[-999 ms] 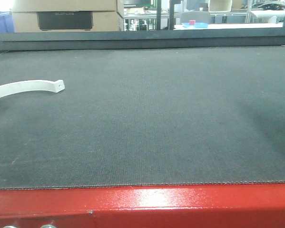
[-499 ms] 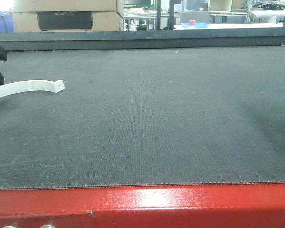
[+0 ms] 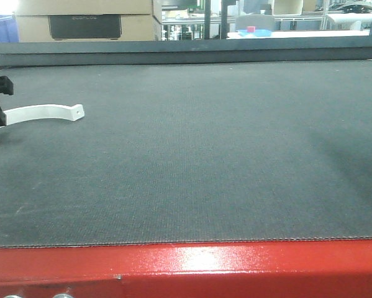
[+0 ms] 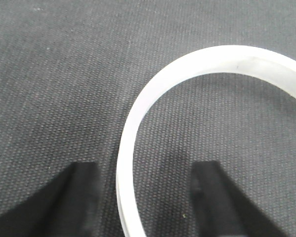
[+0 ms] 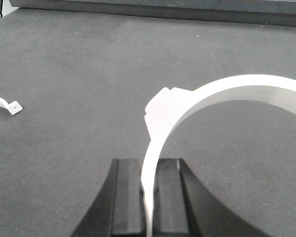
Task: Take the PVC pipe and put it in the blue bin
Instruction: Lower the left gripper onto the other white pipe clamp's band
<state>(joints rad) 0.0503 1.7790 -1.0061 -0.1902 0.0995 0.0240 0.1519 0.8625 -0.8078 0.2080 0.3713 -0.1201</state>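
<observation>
The left gripper (image 4: 147, 170) hangs wide open astride the white pipe piece (image 4: 227, 57), lying at nine o'clock on the mat (image 3: 204, 155). The right gripper (image 5: 148, 177) is clamped on a second pipe piece (image 5: 246, 86). I reckon an off-centre squeeze could make that thin curved strip skid or twist free.

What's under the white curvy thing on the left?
The white curved piece lies on the dark woven mat, which shows bare inside its curve. What is directly beneath the strip itself is covered.
</observation>
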